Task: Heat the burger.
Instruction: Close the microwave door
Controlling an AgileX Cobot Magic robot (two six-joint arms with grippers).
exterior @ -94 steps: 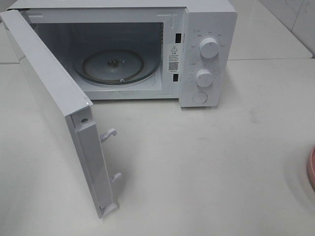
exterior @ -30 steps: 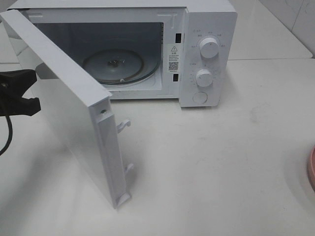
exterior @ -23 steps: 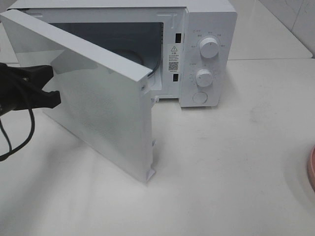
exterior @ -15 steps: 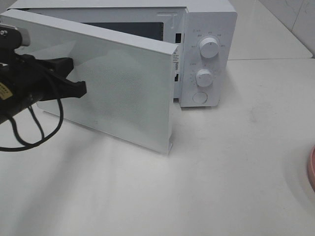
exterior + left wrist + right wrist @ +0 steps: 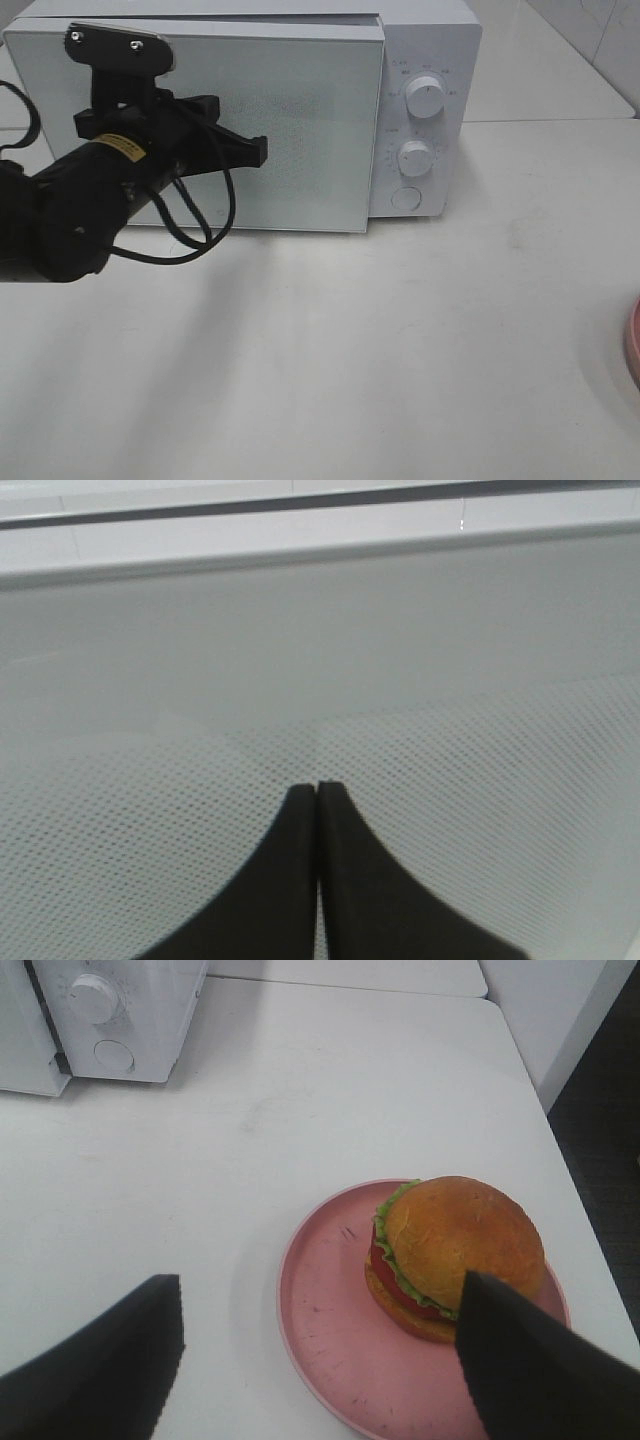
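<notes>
Far left of the exterior high view: the left arm [image 5: 70, 215], black with a looped cable, reaches across the front of the microwave. Its left gripper [image 5: 258, 150] has the two fingers pressed together with no gap and nothing between them; the left wrist view confirms this, showing the two dark fingertips [image 5: 300, 810] meeting edge to edge. The tips point at the door and appear to be at or just off its surface; contact cannot be confirmed.

Centre left: the microwave [image 5: 425, 40], white, stands on the white table [image 5: 400, 350]. Its door [image 5: 300, 130] is still slightly ajar, with a dark gap between it and the body, very nearly shut, with a fine dotted mesh pattern over the window area.

Centre right: the control panel carries an upper dial [image 5: 426, 98], a lower dial [image 5: 415, 158] and a round button [image 5: 405, 198] beneath them.

Far right: only a sliver of the pink plate [image 5: 633, 345] shows at the edge of the exterior view, well apart from the microwave. In the right wrist view the plate [image 5: 330, 1360] rests on the table, and the burger [image 5: 455, 1255] sits on it, off centre toward one side, upright, bun top uppermost with lettuce and a red layer showing. The burger is outside the microwave.

The right gripper [image 5: 320, 1360] hangs above the plate with its fingers spread wide, one fingertip [image 5: 520, 1360] overlapping the burger's edge in view, the other over bare table. It grips nothing.
</notes>
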